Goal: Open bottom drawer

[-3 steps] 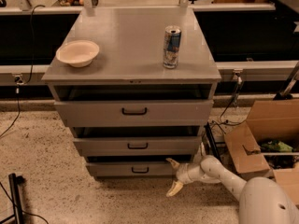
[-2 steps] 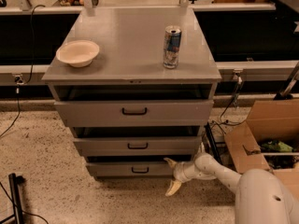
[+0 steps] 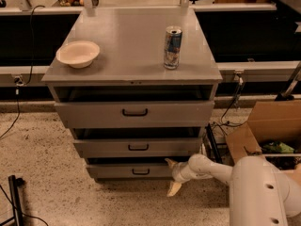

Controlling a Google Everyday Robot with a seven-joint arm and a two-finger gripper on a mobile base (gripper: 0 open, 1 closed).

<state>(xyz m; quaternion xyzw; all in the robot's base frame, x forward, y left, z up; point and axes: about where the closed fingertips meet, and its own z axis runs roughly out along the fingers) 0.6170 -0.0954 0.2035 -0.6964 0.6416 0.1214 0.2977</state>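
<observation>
The bottom drawer (image 3: 117, 171) is the lowest of three in the grey cabinet (image 3: 134, 109). Its flat grey front carries a small black bar handle (image 3: 140, 172) and sits a little out from the cabinet, with a dark gap above it. My gripper (image 3: 172, 176) is low at the drawer's right end, to the right of the handle. Its fingers (image 3: 174, 188) are spread, one at the drawer front's upper right corner and one down near the floor. It holds nothing. My white arm (image 3: 221, 171) reaches in from the lower right.
A cream bowl (image 3: 78, 53) and a drink can (image 3: 172, 47) stand on the cabinet top. The middle drawer (image 3: 136, 147) and top drawer (image 3: 134, 112) also stick out slightly. A cardboard box (image 3: 263, 131) and cables (image 3: 225, 119) lie right of the cabinet. A black stand (image 3: 16, 201) is at the lower left.
My gripper and arm have shifted slightly to the left along the bottom drawer's front. The drawer has not visibly moved.
</observation>
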